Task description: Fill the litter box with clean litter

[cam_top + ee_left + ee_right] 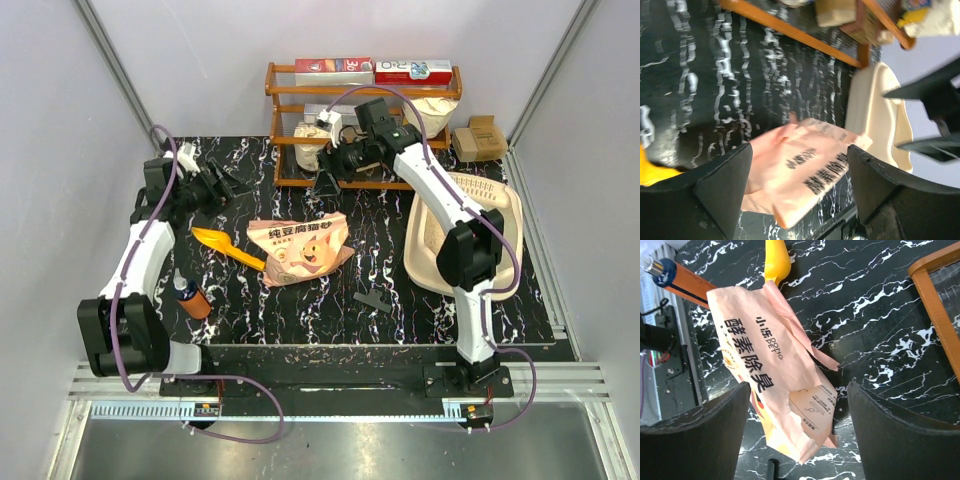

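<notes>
The pink-orange litter bag (300, 248) lies flat in the middle of the black marbled table. The clean litter itself is hidden. The cream litter box (505, 215) stands at the right, partly behind my right arm. My left gripper (225, 185) hovers at the back left, open. In the left wrist view the bag (810, 170) lies below the gap of the left gripper (799, 185), untouched, with the litter box (880, 125) beyond. My right gripper (330, 165) hangs open near the rack. In its view the bag (770, 370) lies under the right gripper (799, 430).
A yellow scoop (225, 245) lies left of the bag. An orange-and-blue tube (190, 298) stands near the front left. A small black piece (375, 298) lies right of the bag. A wooden shelf rack (365, 120) with boxes and sacks lines the back, a cardboard box (480, 138) beside it.
</notes>
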`<state>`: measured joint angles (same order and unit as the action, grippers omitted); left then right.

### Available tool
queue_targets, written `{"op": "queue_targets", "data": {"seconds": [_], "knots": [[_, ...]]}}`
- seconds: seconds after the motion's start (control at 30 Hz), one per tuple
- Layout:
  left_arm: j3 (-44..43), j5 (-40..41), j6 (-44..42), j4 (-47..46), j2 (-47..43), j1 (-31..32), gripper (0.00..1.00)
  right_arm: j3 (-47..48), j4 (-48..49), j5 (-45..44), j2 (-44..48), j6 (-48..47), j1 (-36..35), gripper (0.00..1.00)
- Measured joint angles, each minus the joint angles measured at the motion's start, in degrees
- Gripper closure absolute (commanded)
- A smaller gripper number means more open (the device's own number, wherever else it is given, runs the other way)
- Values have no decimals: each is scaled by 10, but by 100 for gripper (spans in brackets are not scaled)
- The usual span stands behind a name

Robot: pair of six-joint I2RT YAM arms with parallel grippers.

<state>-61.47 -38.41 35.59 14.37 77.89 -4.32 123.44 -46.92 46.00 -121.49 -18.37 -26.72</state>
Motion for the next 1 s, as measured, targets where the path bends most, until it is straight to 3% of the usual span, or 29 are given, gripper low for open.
{"op": "queue_targets", "data": {"seconds": [0.2,0.37,0.47,0.5,0.63,0.83,1.0], "knots": [[56,17,43,12,45,-33,19,-23,23,-22,21,45,-3,15],[87,-1,89,6,85,-12,32,-91,25,-63,83,47,-2,13],[87,-29,123,-29,104,4,53,-130,27,-90,120,45,-2,13],[87,-38,131,-41,110,10,66,-137,26,-96,128,43,-2,13],[82,-74,160,-97,130,32,100,-159,21,-116,148,29,-1,12],[88,-125,198,-239,134,31,100,-152,0,-119,144,-23,-1,10],[137,-153,245,-364,111,26,100,-65,-14,-82,81,-54,-1,10]]}}
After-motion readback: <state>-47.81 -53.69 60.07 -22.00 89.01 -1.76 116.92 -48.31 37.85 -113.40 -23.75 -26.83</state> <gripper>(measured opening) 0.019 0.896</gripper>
